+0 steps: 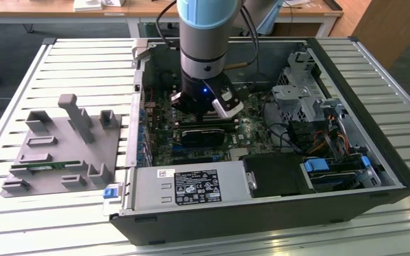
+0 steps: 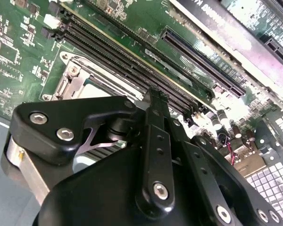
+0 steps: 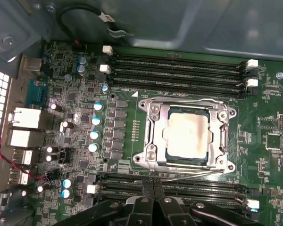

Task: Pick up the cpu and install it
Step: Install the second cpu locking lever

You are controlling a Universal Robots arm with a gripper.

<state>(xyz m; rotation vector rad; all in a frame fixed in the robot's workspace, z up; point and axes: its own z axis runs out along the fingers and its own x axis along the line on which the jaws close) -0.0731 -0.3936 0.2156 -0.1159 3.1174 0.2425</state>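
The cpu (image 3: 186, 136), a small square chip with a pale shiny top, lies flat in the motherboard socket, inside the metal socket frame (image 3: 153, 113). My gripper (image 3: 153, 182) is shut with nothing between its black fingers. It hovers over the dark memory slots (image 3: 179, 188) right beside the socket, apart from the cpu. In the second wrist view the same fingers (image 2: 156, 106) press together above the slots, with the socket frame (image 2: 70, 82) just past them. In the exterior view the gripper (image 1: 202, 114) hangs low inside the open computer case (image 1: 376, 160).
A grey fixture tray (image 1: 55, 154) holding a green memory stick (image 1: 45, 166) lies on the slatted table on the exterior view's left. Inside the case are the power supply (image 1: 190, 188), a drive cage (image 1: 298, 96), coloured cables (image 1: 319, 144) and tall capacitors (image 3: 95, 134).
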